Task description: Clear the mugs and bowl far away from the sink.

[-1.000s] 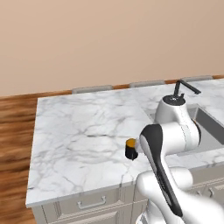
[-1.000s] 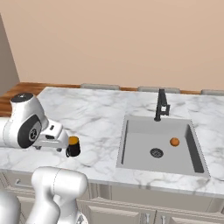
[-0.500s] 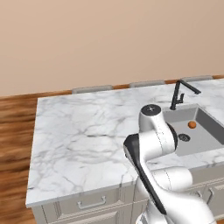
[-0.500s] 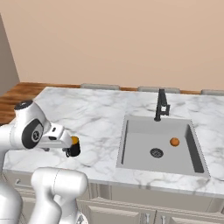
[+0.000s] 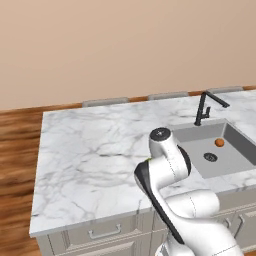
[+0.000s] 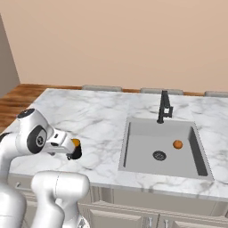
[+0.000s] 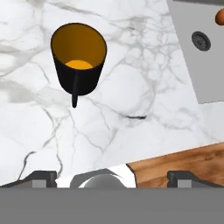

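Observation:
A black mug [image 7: 78,61] with an orange-yellow inside stands upright on the white marble counter [image 7: 131,87], its handle turned toward the camera. My gripper [image 7: 113,177] is open, its two fingertips wide apart below the mug and nothing between them. From the right base view the hand hangs just left of the mug [image 6: 77,149] near the counter's front edge, partly covering it. The sink [image 6: 147,151] lies well to the right. The bowl is out of view.
In the sink basin sit a small orange ball [image 6: 177,144] and the round drain [image 6: 159,155], with the black tap [image 6: 164,107] behind them. My own arm [image 5: 165,165] stands over the counter's front middle. Wooden floor [image 5: 20,150] lies left of the counter.
The arm's upper part has swung left from the sink side and now covers the mug in the left base view. The hand stays by the mug, jaws still open.

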Robot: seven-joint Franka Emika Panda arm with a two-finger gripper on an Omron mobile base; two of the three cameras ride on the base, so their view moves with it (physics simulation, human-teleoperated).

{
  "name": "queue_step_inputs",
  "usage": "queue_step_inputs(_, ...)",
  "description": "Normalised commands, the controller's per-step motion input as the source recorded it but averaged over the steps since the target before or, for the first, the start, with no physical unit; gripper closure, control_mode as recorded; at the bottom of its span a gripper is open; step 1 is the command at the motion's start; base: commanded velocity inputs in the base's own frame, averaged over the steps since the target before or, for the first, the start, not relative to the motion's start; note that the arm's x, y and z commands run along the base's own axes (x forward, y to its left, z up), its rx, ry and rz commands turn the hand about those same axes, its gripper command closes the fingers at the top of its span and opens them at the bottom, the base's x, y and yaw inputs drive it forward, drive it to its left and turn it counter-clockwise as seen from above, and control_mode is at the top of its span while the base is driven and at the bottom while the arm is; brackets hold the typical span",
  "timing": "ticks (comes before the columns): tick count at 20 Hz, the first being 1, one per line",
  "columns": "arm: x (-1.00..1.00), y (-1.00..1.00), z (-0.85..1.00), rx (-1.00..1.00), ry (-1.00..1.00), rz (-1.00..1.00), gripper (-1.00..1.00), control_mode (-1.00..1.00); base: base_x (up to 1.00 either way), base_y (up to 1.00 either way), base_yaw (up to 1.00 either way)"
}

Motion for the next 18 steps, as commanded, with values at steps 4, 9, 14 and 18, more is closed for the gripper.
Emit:
queue_step_inputs(4, 0.31, 0.02, -0.32, 0.00, 0.00, -0.09, -1.00, -1.00, 0.00, 0.00, 0.00)
queue_step_inputs(9, 0.20, 0.02, -0.32, 0.00, 0.00, -0.09, -1.00, -1.00, 0.00, 0.00, 0.00)
queue_step_inputs(14, 0.16, 0.00, -0.26, 0.00, 0.00, -0.03, -1.00, -1.00, 0.00, 0.00, 0.00)
queue_step_inputs(18, 0.31, 0.00, -0.25, 0.01, 0.00, 0.00, -1.00, -1.00, 0.00, 0.00, 0.00)
